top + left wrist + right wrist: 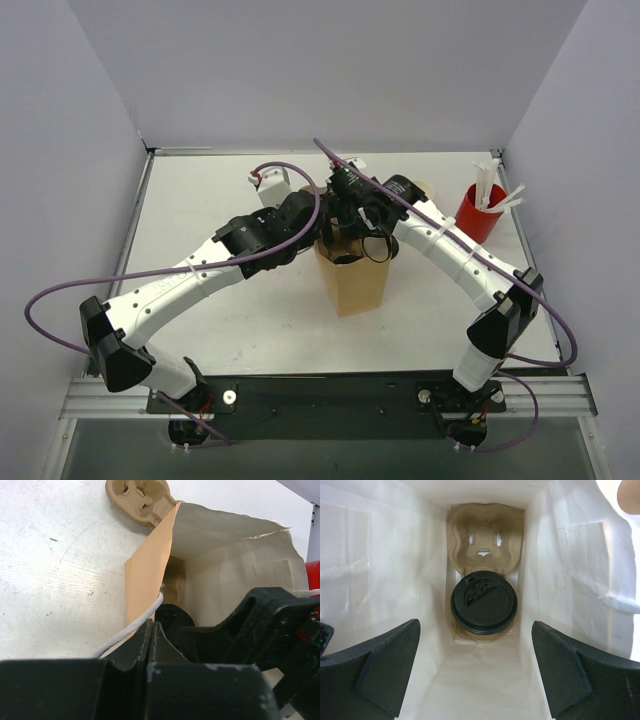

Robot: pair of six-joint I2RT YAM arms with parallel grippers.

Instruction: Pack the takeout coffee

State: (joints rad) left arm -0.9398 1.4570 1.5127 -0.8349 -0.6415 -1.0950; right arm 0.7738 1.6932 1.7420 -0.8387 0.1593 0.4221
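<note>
Surface: white table enclosed by plain grey walls; brown paper bag stands upright at its centre with the mouth open
Coffee position: takeout coffee sits at the bottom of the bag, capped with a black lid and seated in a moulded pulp carrier; it lies straight below the right gripper, centred between the fingers and well apart from them
Surroundings: second pulp carrier lies on the table just beyond the bag; red cup with white sticks stands at the far right, well apart from the bag
Obstructions: bag walls run close along both right fingers
Right gripper: jaws spread wide inside the bag mouth, empty
Left gripper: jaws pressed together on the bag rim, at its white cord handle
</note>
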